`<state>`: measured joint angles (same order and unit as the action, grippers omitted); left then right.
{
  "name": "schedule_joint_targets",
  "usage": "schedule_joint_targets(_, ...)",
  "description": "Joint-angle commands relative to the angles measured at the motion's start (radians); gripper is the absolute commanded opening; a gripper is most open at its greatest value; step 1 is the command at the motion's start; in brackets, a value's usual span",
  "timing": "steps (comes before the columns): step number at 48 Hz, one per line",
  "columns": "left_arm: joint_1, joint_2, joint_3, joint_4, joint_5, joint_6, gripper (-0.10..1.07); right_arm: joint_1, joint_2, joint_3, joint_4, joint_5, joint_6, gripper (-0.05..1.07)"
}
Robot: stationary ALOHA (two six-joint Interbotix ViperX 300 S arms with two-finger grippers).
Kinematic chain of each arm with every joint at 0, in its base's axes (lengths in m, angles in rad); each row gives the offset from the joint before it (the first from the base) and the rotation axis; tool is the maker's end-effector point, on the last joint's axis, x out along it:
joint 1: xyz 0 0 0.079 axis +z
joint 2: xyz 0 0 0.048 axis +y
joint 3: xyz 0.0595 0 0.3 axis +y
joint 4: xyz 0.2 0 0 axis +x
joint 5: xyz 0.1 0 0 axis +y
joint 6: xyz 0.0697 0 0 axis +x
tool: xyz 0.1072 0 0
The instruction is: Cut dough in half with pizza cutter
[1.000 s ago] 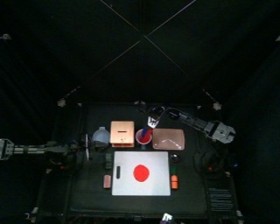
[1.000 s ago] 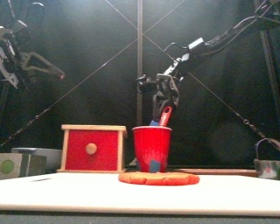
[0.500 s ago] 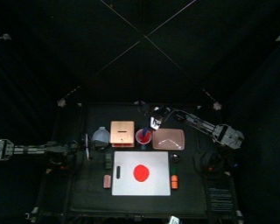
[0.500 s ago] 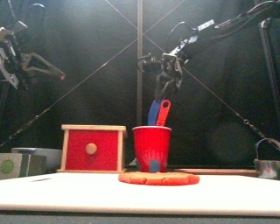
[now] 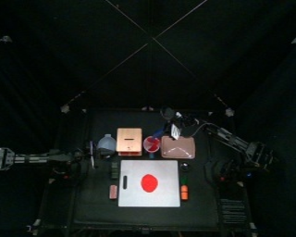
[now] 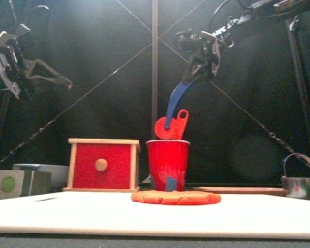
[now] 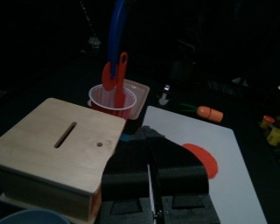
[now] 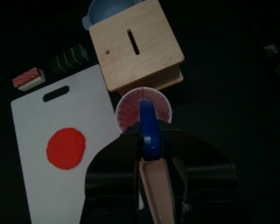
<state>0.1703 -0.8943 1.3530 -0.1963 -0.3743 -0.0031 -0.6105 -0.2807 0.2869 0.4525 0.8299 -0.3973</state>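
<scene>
Right gripper [image 6: 197,60], upper centre-right of the front view: jaws partly closed on the top end of the pizza cutter [image 6: 180,95], by its dark blue handle. Cutter hangs below the jaws, long axis near vertical with a slight lean toward lower left. Lower end sits at the red utensil [image 6: 176,124] sticking out of the red cup [image 6: 169,165]. Can't tell whether the cutter is fully clear of the cup, but the wheel end is visible.

Handling, my read: cutter is slim, light and rigid. Gripped at one end it may swing or twist, so a grip nearer mid-handle would give better downward force.

Dough [image 5: 150,182]: flat red disc lying centre of the white board [image 5: 129,168], lower middle of the top view, in front of the cup. It looks soft, so expect drag and stick under the wheel. Round, so any diameter works for the cut.

Left gripper [image 6: 42,70]: jaws closed, empty, held high at far left of the front view. Wooden box [image 6: 102,163] sits left of the cup.
</scene>
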Motion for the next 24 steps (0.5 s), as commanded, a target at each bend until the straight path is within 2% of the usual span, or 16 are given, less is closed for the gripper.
schedule_joint_targets(1,0.005,0.005,-0.025,0.000,-0.006,0.003,0.02,0.003,-0.097,0.060,0.021,-0.091,-0.005,0.40)
schedule_joint_targets(9,0.009,0.005,-0.035,0.008,-0.008,0.009,0.02,0.063,-0.225,0.235,0.064,-0.275,-0.012,0.39)
schedule_joint_targets(17,0.017,0.005,-0.051,0.035,-0.008,0.011,0.02,0.192,-0.368,0.423,0.072,-0.511,-0.008,0.39)
schedule_joint_targets(24,0.017,0.005,-0.063,0.067,-0.008,0.011,0.02,0.314,-0.443,0.535,0.069,-0.664,0.000,0.39)
